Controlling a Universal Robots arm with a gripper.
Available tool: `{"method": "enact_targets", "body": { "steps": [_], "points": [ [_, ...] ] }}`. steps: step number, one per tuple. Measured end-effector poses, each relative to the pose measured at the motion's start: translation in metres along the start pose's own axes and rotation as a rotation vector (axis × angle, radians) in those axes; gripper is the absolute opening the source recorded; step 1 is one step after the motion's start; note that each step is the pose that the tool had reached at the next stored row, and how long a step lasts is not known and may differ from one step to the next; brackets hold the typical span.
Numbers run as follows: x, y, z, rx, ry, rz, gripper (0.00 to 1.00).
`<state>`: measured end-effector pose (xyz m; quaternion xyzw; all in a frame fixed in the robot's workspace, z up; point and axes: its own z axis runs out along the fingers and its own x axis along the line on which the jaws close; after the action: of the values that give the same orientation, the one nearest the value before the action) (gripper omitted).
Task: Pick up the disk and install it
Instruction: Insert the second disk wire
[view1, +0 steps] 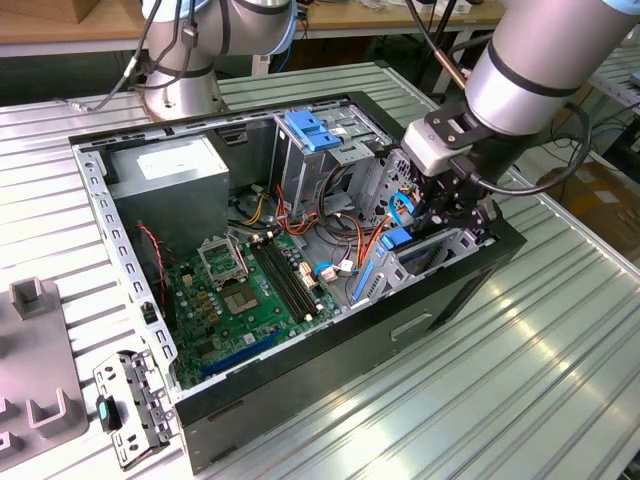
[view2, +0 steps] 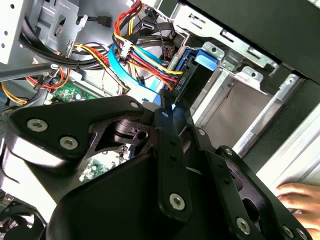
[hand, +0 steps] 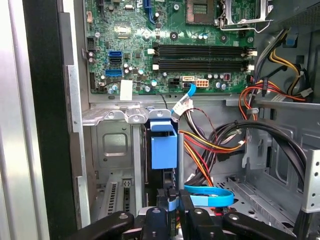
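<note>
Holding: nothing; the hand (hand: 172, 212) is slightly open, fingers beside the disk's near end.
Disk: stands on edge in the metal bay (hand: 112, 145) at the front of the open computer case (view1: 455, 290), blue frame showing.
Arm: reaches down into the case from the exterior view's right.
Nearby: coloured cables (hand: 210, 145) just beside the disk; green board (view1: 250, 300) further in.
Desk (view1: 520, 390): carries the case.
Person: a hand (view2: 300, 197) rests beside the case.
</note>
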<state>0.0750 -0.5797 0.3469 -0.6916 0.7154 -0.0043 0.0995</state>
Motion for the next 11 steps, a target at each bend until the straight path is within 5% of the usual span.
{"method": "enact_targets", "body": {
  "steps": [3, 8, 11],
  "points": [
    [-0.0015, -0.0014, -0.0088, 0.0, 0.0002, 0.0, 0.24],
    [-0.0016, -0.0015, -0.009, 0.0002, 0.0, 0.0, 0.22],
    [-0.0016, -0.0015, -0.0091, 0.0002, 0.0002, 0.0, 0.11]
  ]
}}
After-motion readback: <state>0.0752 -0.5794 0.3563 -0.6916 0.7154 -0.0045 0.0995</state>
